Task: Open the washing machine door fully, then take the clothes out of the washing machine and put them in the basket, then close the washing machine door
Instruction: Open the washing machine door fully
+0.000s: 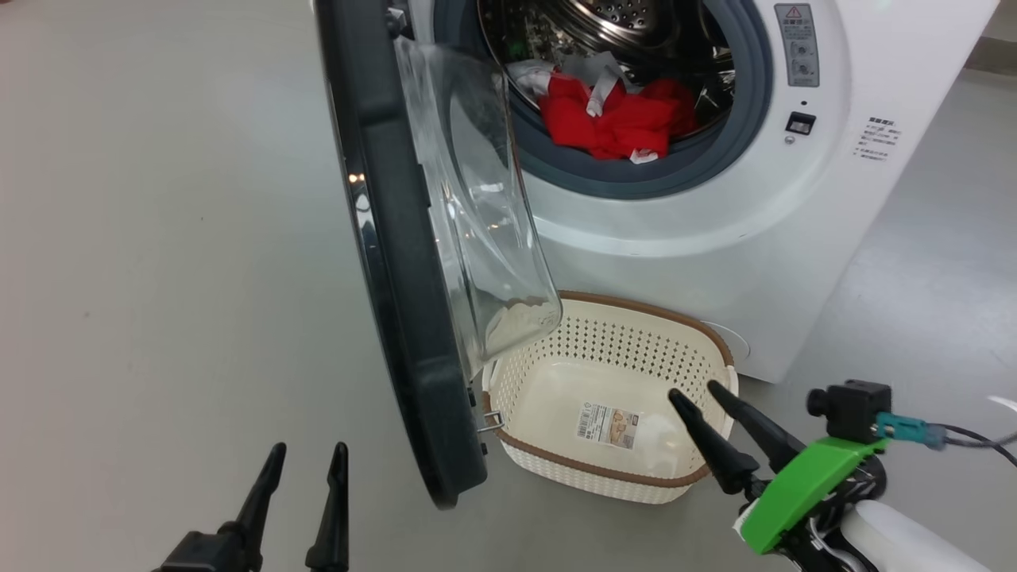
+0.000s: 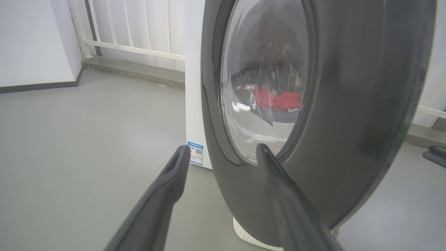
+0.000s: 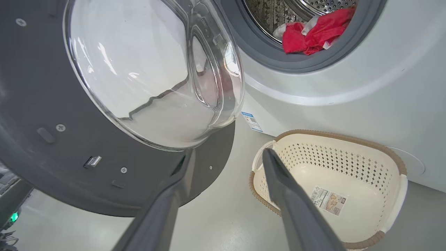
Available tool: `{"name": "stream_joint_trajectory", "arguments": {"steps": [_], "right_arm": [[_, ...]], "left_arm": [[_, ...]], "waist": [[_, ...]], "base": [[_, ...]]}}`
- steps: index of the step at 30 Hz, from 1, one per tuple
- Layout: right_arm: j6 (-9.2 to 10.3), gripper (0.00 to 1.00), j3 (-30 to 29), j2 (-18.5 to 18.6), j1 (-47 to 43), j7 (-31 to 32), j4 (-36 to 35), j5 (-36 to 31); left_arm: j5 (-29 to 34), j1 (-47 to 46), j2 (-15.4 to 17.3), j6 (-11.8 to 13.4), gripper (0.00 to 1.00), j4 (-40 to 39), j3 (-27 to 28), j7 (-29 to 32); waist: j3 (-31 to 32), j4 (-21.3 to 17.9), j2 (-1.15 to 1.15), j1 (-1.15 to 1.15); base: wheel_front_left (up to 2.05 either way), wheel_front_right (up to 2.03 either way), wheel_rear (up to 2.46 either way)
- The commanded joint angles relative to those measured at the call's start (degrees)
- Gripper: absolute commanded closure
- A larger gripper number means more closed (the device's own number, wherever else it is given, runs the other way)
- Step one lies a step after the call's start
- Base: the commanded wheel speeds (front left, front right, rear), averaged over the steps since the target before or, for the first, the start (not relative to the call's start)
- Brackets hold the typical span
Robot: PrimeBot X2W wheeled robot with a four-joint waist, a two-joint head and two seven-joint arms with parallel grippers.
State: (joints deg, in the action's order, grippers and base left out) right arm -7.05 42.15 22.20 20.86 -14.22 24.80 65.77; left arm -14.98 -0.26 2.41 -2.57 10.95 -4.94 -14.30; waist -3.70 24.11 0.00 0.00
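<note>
The washing machine door (image 1: 397, 262) stands swung out about edge-on to me, its glass bowl (image 1: 477, 206) facing the drum. In the white washing machine (image 1: 715, 222) the red clothes (image 1: 620, 119) lie at the front of the steel drum. The cream basket (image 1: 612, 469) sits on the floor below the opening, with only a sticker inside. My right gripper (image 1: 699, 393) is open, fingertips over the basket's right part. My left gripper (image 1: 310, 453) is open at the lower left, on the outer side of the door (image 2: 348, 122). The right wrist view shows the door's inner face (image 3: 45, 115), the clothes (image 3: 313, 33) and the basket (image 3: 397, 195).
Grey floor (image 1: 159, 238) spreads out to the left of the door. A white railing (image 2: 132, 31) and a wall stand behind the machine in the left wrist view. The door's lower edge hangs close to the basket's left handle (image 1: 491, 421).
</note>
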Motion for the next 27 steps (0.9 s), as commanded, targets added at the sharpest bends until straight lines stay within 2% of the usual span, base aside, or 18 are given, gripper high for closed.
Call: {"name": "stream_joint_trajectory", "arguments": {"steps": [1, 9, 17, 27], "right_arm": [[-0.44, 0.00, -0.43, 0.03, -0.84, -0.77, -0.84, -1.43], [-0.44, 0.00, -12.29, -2.55, -6.64, -0.77, -0.83, -14.77], [-0.44, 0.00, -23.18, -6.65, -11.17, -0.77, -4.25, -26.48], [-0.44, 0.00, -32.17, -10.95, -15.28, -0.78, -8.90, -36.49]], "left_arm": [[0.76, -1.31, 0.47, -0.23, 0.00, -1.19, 2.26, -0.70], [1.06, -0.80, 0.47, -0.30, 0.00, -0.90, 2.69, -0.70], [1.50, -0.37, 0.47, -0.44, 0.00, -0.80, 2.93, -0.70], [1.81, 0.01, 0.47, -0.62, 0.00, -0.68, 3.17, -0.70]], "waist": [[0.20, -0.29, 0.00, 0.00], [0.83, -1.39, 0.00, 0.00], [1.41, -1.71, 0.00, 0.00], [1.93, -1.88, 0.00, 0.00]], "base": [[0.00, 0.00, 0.00], [0.00, 0.00, 0.00], [0.00, 0.00, 0.00], [0.00, 0.00, 0.00]]}}
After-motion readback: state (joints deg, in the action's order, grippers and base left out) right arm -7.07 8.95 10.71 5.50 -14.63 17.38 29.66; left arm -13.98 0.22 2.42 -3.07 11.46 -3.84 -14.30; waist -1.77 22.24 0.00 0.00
